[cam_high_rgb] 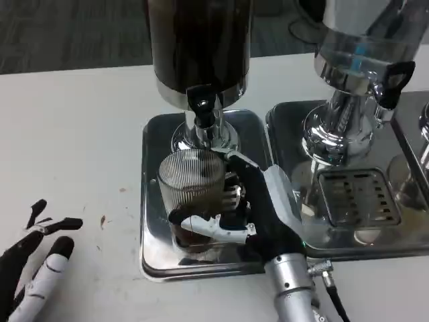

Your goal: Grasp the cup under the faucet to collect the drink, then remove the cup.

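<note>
At the centre of the frame a ribbed clear cup (191, 194) stands on the steel drip tray (153, 201) directly beneath the black-handled faucet (203, 107) of the dark drink dispenser (199, 40). A little brown liquid shows in the cup's lower part. The right hand (251, 211) comes up from the lower middle of the frame and holds the cup — thumb across its front, the other fingers wrapped round its right side. At the lower left corner the left hand (37, 265) hovers over the white table (67, 134), fingers apart and holding nothing. At the upper right a second, clear dispenser (358, 47) stands over its own tray with a slotted grate (355, 194).
</note>
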You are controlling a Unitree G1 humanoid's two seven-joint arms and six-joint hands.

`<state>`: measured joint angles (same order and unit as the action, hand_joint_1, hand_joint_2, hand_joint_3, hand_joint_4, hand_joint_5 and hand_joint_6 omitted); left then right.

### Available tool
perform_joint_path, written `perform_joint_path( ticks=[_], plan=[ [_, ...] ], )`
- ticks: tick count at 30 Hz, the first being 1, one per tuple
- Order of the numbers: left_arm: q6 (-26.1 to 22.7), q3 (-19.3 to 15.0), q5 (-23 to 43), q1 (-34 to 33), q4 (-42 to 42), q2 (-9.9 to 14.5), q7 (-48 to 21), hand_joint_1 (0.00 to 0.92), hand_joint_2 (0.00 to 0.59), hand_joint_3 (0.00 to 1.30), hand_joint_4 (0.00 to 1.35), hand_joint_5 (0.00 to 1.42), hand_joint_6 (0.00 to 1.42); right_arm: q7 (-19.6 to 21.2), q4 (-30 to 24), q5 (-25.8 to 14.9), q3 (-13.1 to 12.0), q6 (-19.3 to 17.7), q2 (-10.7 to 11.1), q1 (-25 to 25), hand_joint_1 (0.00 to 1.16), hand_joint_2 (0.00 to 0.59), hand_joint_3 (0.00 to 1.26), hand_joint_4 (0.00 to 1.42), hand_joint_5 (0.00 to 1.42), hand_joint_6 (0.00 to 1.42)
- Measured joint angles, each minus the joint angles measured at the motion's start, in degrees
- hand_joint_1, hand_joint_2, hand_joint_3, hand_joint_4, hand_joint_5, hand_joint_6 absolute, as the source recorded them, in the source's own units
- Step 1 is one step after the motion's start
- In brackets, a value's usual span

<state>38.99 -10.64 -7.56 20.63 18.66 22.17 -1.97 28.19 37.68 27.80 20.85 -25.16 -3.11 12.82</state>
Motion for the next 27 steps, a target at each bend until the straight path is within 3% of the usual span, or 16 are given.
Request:
perform_joint_path(
  ticks=[11,16,27],
  plan=[
    [0.0,1.2,-0.5,-2.6,0.7,0.3,-1.7,0.000,0.205,0.34,0.00,0.07,0.00,1.6,-3.2,1.2,-0.6,-0.4,1.3,-3.2,1.01,0.138,0.51,0.61,0.89,1.35],
    [0.0,2.0,-2.2,-3.2,1.1,1.4,-1.9,0.000,0.177,0.06,0.00,0.00,0.00,2.8,-4.8,2.1,-0.7,-0.6,1.6,-4.7,1.02,0.109,0.53,0.63,0.89,1.36],
    [0.6,2.4,-6.7,-4.2,1.4,4.2,-1.4,0.000,0.160,0.00,0.00,0.00,0.00,3.1,-9.2,3.3,-0.5,-1.6,2.4,-8.2,1.03,0.103,0.54,0.64,0.91,1.36]
  ],
)
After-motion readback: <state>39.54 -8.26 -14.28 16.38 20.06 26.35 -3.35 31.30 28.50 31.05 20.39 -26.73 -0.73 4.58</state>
